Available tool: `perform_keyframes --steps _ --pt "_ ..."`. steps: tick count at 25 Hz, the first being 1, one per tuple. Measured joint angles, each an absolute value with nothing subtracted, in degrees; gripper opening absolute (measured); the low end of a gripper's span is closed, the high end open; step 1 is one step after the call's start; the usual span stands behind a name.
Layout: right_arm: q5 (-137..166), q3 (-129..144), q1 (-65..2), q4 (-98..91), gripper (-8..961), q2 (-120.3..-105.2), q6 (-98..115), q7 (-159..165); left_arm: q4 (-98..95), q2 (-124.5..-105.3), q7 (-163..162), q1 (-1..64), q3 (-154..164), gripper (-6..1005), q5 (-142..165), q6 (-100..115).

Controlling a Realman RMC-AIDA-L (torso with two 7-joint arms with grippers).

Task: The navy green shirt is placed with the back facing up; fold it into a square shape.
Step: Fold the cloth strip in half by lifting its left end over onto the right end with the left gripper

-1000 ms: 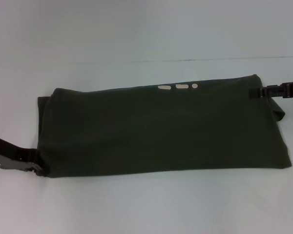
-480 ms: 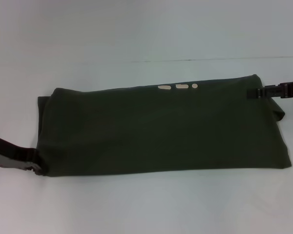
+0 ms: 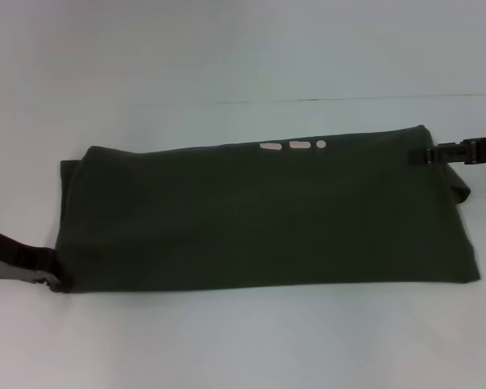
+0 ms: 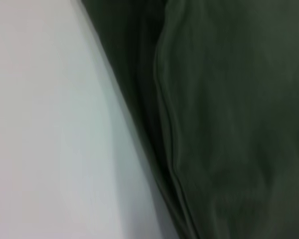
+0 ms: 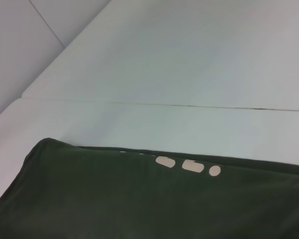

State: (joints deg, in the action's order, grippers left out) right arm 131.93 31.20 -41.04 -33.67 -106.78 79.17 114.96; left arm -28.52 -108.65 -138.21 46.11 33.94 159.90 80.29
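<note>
Olive shirt [image 3: 259, 215] lies mid-table [image 3: 243, 340] as a long folded band running 9 to 3 o'clock. Left gripper [image 3: 53, 279] sits at its near corner, about 8 o'clock; it is clenched on the cloth. Farther off, right gripper [image 3: 425, 156] is at the far corner, about 2 o'clock; can't tell whether it is clenched. Cream print [image 3: 292, 146] peeks at the far edge. Risk: uneven pull or one layer slipping skews the fold.

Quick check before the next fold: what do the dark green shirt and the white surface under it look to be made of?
The dark olive-green folded shirt looks like soft matte knit fabric, probably cotton: no sheen, limp rolled edges and a stitched seam in the left wrist view. The cream marks at its far edge look like flat print. The white tabletop seems smooth and hard, faintly glossy; its exact material is unclear.
</note>
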Motion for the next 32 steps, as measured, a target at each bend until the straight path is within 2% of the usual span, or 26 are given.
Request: perform_keyframes --steps 32 --pt "131.9 30.9 -40.8 -33.3 927 -107.61 78.2 115.7 -47.4 -107.66 -131.9 39.7 34.3 69 161.9 96.7"
